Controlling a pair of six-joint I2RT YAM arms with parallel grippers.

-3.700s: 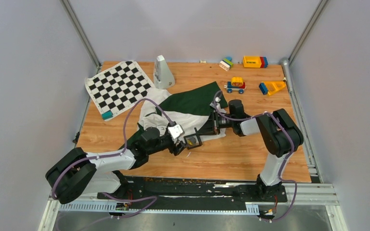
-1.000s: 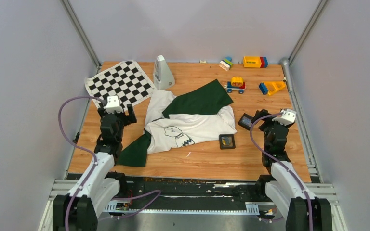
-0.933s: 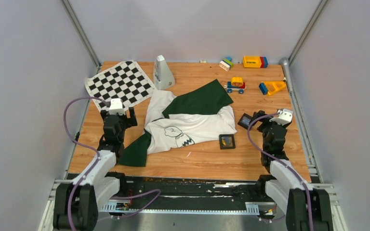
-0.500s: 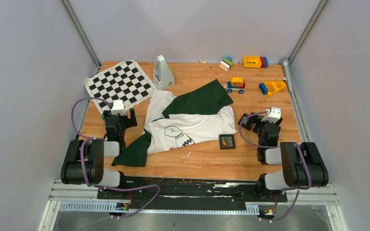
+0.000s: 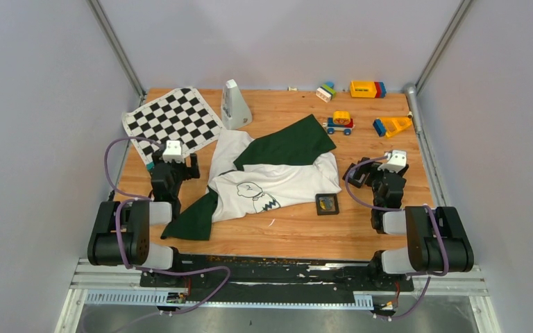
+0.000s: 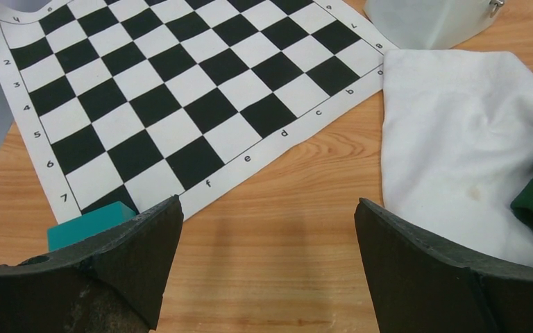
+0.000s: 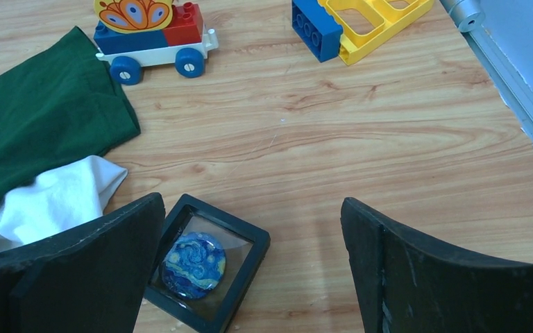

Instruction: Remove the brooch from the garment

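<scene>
The garment (image 5: 271, 182), a white T-shirt with dark green sleeves and a cartoon on the chest, lies crumpled at mid-table. Its white cloth (image 6: 458, 139) and green sleeve (image 7: 41, 118) reach into the wrist views. A small black square tray (image 5: 327, 204) sits on the wood just right of the shirt's hem, with the brooch (image 5: 327, 202) as a yellowish-gold speck inside it. My left gripper (image 5: 174, 165) (image 6: 267, 208) hangs open over bare wood left of the shirt. To the right of the shirt my right gripper (image 5: 380, 177) (image 7: 251, 206) is open and holds nothing.
A chequered mat (image 5: 172, 125) with a teal block (image 6: 87, 225) at its corner lies back left. A white cone-shaped object (image 5: 234, 104) stands behind the shirt. Toy bricks (image 5: 368, 89) and a toy car (image 7: 153, 41) sit back right. A black case holding a blue round badge (image 7: 205, 267) lies beside my right gripper's left finger.
Both grippers, earlier at the shirt and tray, have drawn back to the sides. Over the last second both arms folded down toward their bases and the right gripper shifted slightly left.
</scene>
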